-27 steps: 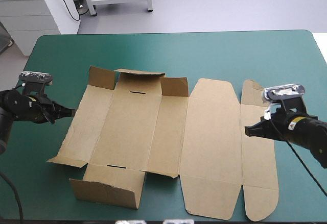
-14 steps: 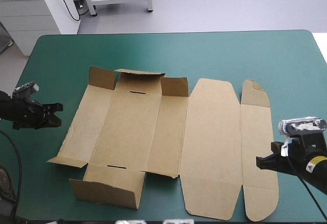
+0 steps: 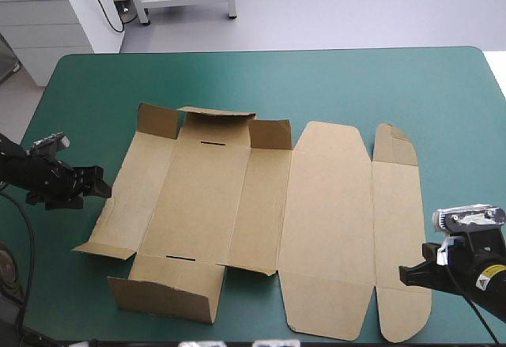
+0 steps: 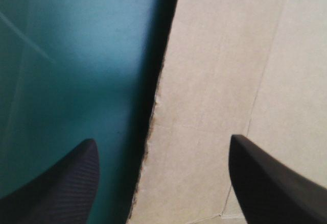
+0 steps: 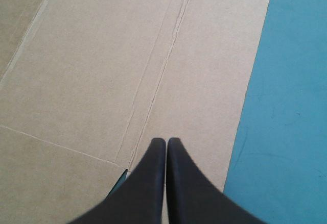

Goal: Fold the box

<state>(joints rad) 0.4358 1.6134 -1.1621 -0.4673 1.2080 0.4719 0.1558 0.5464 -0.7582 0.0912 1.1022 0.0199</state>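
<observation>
Brown cut-board box (image 3: 324, 205) lies mostly flat on the teal-green bench (image 3: 316, 86), few flaps raised, most folding apparently undone; left jaws gape empty at its left edge, right jaws closed, empty, over its right strip.

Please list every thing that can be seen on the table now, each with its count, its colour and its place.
box: one, brown, a cut sheet spread in the middle; right panels flat, end flaps of the left part raised.
table cover: one, teal-green, under the box and bare all around it.
left gripper: one, black, open, at the box's left edge, with that edge between its fingers.
right gripper: one, black, shut, over the box's right strip, towards the near right corner.
</observation>
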